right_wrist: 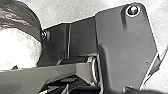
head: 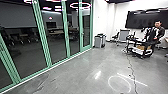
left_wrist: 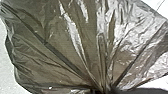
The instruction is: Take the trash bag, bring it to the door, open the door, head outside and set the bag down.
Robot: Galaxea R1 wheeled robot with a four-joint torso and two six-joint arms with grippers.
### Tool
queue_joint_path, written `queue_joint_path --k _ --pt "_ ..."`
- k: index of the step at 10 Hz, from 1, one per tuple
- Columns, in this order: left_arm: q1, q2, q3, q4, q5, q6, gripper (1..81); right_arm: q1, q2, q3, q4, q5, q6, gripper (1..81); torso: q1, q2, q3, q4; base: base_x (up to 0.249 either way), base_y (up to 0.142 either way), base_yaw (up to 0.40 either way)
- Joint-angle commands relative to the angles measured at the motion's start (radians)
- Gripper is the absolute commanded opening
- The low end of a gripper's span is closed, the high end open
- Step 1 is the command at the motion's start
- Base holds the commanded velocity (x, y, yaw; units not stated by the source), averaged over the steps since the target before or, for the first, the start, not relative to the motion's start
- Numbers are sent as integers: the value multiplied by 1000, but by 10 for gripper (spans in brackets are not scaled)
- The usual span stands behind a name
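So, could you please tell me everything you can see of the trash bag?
The trash bag looks like thin, dark brownish-grey plastic, glossy and crinkled, with bright reflected streaks. Long creases fan out from a tightly gathered neck. Pale floor shows past its edge. What touches the neck is hard to make out.

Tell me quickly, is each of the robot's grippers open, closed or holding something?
Left gripper: closed on the trash bag, where the plastic bunches together.
Right gripper: can't tell.
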Motion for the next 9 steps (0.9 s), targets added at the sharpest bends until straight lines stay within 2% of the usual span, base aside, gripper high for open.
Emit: queue_joint_path --k 1,9 --pt "-61 -5 -2 0 55 4 10 38 2 5 -15 -45 -2 811 0 0 0 0 0 0 0" --pt "-61 -7 -4 -2 53 4 10 37 3 6 -16 -43 -2 811 0 0 0 0 0 0 0"
